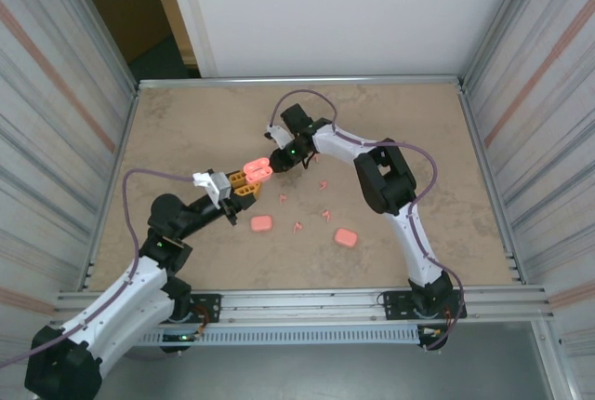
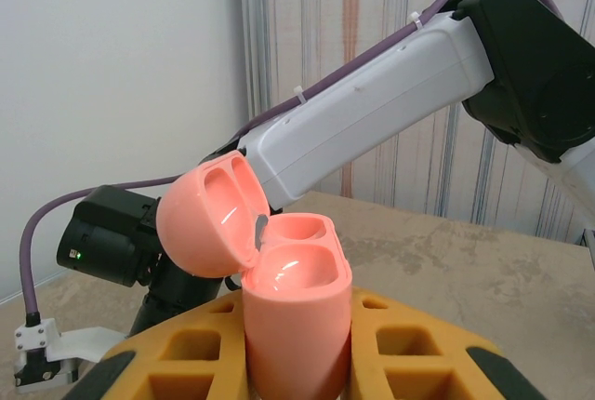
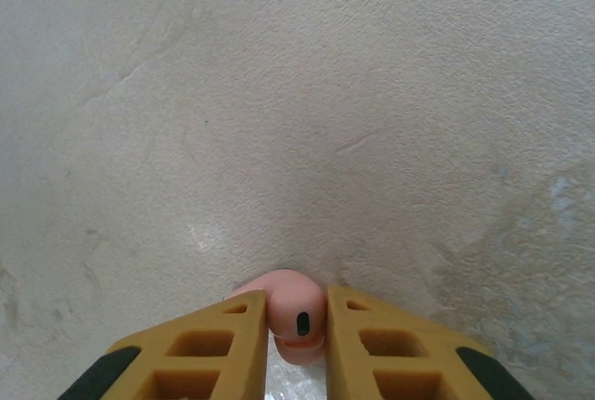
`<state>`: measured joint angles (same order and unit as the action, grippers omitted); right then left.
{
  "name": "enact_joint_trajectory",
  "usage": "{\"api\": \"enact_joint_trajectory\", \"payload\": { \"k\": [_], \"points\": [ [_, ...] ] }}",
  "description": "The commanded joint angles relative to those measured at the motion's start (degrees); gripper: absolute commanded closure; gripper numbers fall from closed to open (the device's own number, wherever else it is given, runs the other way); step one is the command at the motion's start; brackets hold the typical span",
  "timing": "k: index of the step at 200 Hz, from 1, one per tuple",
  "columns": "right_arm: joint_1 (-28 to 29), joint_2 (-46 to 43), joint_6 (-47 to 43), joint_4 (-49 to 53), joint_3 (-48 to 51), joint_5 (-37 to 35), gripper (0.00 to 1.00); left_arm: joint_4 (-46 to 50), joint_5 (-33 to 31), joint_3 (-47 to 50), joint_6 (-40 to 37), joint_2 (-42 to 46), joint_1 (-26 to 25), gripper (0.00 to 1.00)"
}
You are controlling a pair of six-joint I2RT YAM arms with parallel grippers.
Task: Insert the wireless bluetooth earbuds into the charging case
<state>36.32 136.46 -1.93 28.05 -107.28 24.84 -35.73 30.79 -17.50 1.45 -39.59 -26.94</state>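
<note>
One earbud [image 3: 296, 312] is pinched between the right jaws, its rounded salmon-pink body showing between the yellow fingertips [image 3: 232, 330] above bare table [image 3: 297, 93]. A small black oval mark sits on its near face; no writing on it can be read. In the top view these jaws hang over the middle of the table, just to the right of the open charging case [image 1: 257, 172], and from that height I cannot tell whether earbud and case touch.

The charging case [image 2: 297, 307] stands upright in the left jaws, which are pressed against its lower half from both sides. Its lid [image 2: 209, 223] is swung back to the left on the hinge, and two glossy hollows [image 2: 290, 274] in the base face upward. The white link of the right arm [image 2: 372, 112] crosses behind it.

The other earbuds [image 1: 297, 226] lie loose on the table nearer than the case, spread across the middle: four, perhaps five, since they are very small from above. Among them, a closed pink case [image 1: 261, 223] lies at the near left and a second closed case [image 1: 346, 236] at the near right, the two well apart. The left arm [image 1: 167, 233] reaches in from the near left, the right arm [image 1: 386, 181] from the near right, bending back toward the middle.
</note>
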Motion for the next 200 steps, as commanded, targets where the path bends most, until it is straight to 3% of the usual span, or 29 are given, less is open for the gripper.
{"api": "enact_joint_trajectory", "payload": {
  "k": [1,96,200],
  "points": [
    [0.5,-2.34,-0.12,3.45,2.9,-0.62,0.82,-0.22,0.08,-0.69,-0.79,0.4,0.42,1.0],
    [-1.74,-23.28,3.33,-14.8,24.98,-4.76,0.84,0.04,-0.78,-0.35,-0.19,-0.21,0.42,1.0],
    [-0.13,-49.47,-0.05,-21.3,40.98,-13.54,0.85,-3.86,-1.8,-0.72,0.86,-8.02,0.42,1.0]
  ]
}}
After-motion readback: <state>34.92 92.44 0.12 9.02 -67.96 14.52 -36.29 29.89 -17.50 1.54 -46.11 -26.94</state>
